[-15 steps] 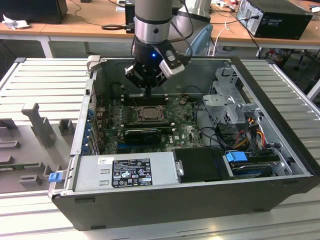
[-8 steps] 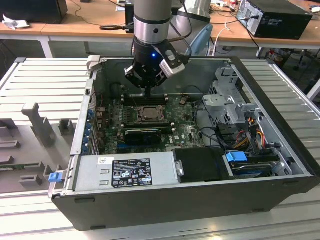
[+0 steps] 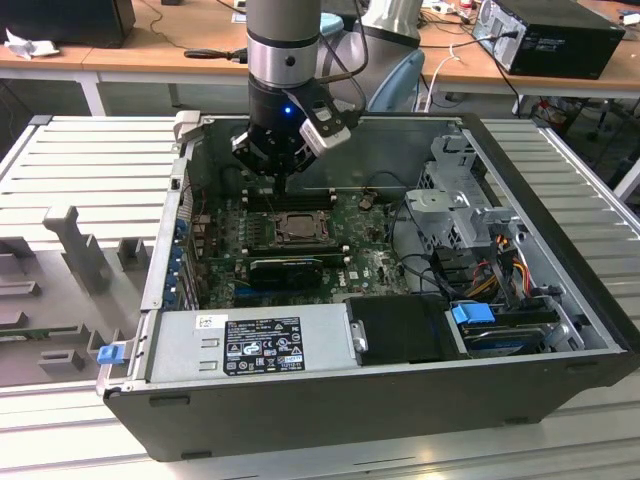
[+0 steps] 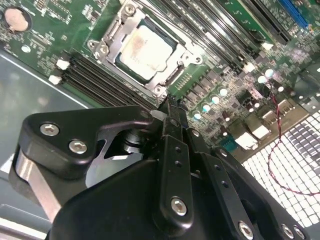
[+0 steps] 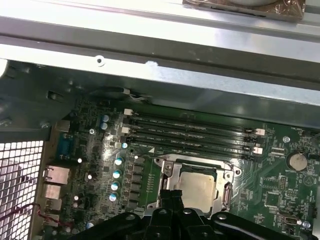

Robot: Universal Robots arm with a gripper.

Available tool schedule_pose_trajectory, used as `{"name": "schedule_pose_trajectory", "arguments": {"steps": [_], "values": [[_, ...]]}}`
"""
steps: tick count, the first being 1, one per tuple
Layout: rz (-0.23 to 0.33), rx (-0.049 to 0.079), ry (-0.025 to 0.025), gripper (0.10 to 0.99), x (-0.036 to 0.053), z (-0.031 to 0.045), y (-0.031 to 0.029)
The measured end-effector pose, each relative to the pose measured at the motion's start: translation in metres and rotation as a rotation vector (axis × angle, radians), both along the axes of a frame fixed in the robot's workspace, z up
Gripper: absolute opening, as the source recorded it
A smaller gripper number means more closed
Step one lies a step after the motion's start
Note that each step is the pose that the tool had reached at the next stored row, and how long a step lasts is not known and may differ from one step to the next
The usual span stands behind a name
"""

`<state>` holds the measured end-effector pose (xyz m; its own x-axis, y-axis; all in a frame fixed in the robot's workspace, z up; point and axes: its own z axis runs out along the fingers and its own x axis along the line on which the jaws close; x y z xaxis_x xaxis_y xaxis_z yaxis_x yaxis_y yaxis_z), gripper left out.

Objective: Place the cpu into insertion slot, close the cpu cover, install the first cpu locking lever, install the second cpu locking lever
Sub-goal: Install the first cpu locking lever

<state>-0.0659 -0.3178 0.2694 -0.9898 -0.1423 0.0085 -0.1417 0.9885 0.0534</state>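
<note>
From the exterior view I see the cpu (image 3: 297, 228) lying in its socket on the motherboard (image 3: 372, 265), the cpu cover (image 3: 272, 230) framing it, the gripper (image 3: 283, 184) just above its 12 o'clock edge, memory slots (image 3: 312, 200) at 12, the expansion card (image 3: 285, 268) at 6, the power supply (image 3: 250, 345) beyond that, and the drive cage (image 3: 455, 205) at 3 o'clock.

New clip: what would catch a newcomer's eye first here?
The gripper poised inside the open computer case, which lies on its side in the exterior view, stands out first. It hangs just above the socket, where in the second wrist view the pale square chip sits with the grey metal cover framing it.
</note>
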Motion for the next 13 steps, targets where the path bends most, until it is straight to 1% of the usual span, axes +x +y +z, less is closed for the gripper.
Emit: {"name": "schedule_pose_trajectory", "arguments": {"steps": [2,8,11,13], "values": [[0.000,0.000,0.0001,0.106,-0.0027,0.0000,0.0001],[0.000,0.000,-0.0004,0.106,-0.0072,0.0000,0.0000],[0.000,0.000,-0.0004,0.106,-0.0146,-0.0002,0.0001],[0.000,0.000,-0.0004,0.106,-0.0168,-0.0005,0.0001]]}}
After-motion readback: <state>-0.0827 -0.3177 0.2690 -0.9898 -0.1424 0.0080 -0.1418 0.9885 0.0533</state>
